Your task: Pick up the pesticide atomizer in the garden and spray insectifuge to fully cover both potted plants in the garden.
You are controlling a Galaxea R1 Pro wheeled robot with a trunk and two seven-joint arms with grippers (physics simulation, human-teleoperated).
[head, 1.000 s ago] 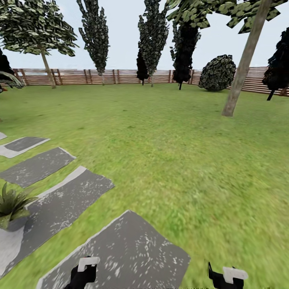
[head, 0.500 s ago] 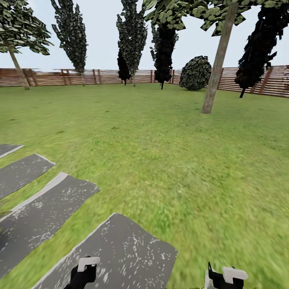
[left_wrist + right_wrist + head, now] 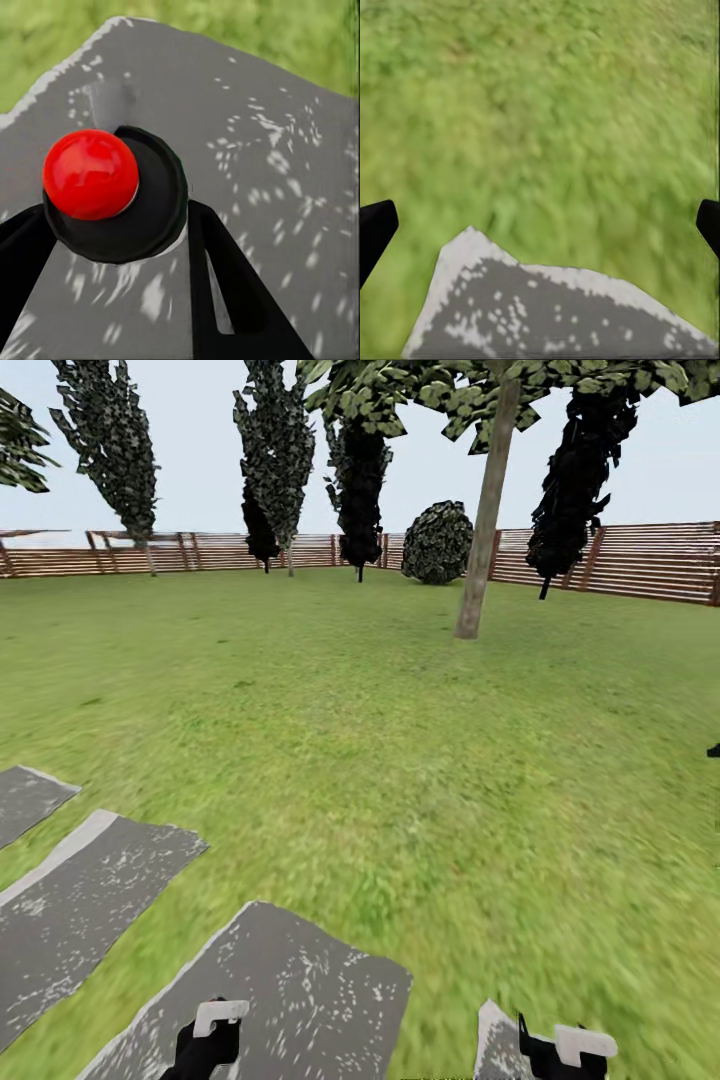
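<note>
As the robot's view swings right across the garden, the stones (image 3: 95, 890) slide toward the left edge and the plant seen at far left a sec ago drops out of frame. That reads as camera motion, not things moving, and prob. means the robot is turning away from that pot.

At left, the left claw (image 3: 210, 1040) hangs low over a stone, its fingers (image 3: 225, 300) pressed to both sides of the atomizer (image 3: 154, 202), a black round body w/ red knob. It is seen end-on, so its long axis appears to run toward the stone; nozzle direction can't be told.

Lawn (image 3: 400, 760) runs to the fence (image 3: 620, 560). At right, the right claw (image 3: 560, 1050) is spread wide, empty.
</note>
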